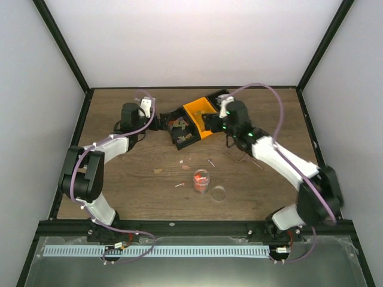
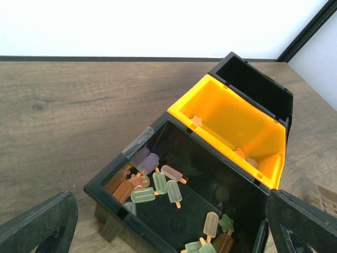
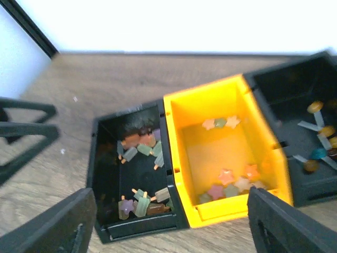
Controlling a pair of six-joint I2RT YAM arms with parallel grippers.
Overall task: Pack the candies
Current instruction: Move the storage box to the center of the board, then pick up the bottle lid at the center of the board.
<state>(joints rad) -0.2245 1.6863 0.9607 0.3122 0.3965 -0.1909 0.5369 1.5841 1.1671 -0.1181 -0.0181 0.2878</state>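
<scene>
Your left pincer [image 2: 168, 234] hangs spread wide with nothing in it, over the black bin [image 2: 108, 171] of popsicle-shaped candies [image 2: 158, 182]. Your right pincer [image 3: 168, 226] gapes empty too, above the orange bin [image 3: 210, 153], where star sweets [image 3: 226, 176] lie. Lollipops [image 3: 316, 107] sit in the second black bin [image 3: 274, 84] at its 3 o'clock. On the surface [image 1: 119, 179], a clear cup [image 1: 201, 180] holding red sweets stands at 6 o'clock from the bins. A clear lid [image 1: 219, 193] lies at its 4 o'clock, with a few strays nearby.
</scene>
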